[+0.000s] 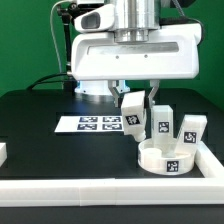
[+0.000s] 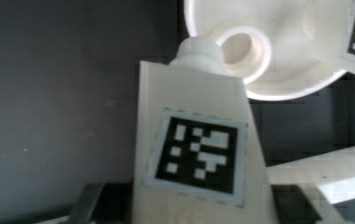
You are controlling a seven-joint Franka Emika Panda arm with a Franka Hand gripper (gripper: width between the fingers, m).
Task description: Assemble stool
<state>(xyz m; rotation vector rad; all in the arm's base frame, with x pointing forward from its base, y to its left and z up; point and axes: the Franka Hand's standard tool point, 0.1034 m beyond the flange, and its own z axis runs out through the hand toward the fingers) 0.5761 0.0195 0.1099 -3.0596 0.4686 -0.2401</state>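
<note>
The gripper [image 1: 134,98] was clamped on one leg [image 2: 199,150], its narrow tip close to a hole in the round seat [image 1: 165,158]. The held leg did not look attached yet, and a second leg [image 1: 162,118] and a third leg [image 1: 190,128] stood already set into the seat. Whether the tip touched the seat was unclear, and the held leg largely hid the fingertips.

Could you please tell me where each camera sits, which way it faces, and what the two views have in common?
Exterior view: off the arm, facing its front across the black table, slightly from above; the arm's white body and the gripper, shut on a leg, show.
Wrist view: on the wrist, looking along the held leg toward the seat; only dark gripper parts beside the leg show.
Shared: the held leg and the seat.
</note>
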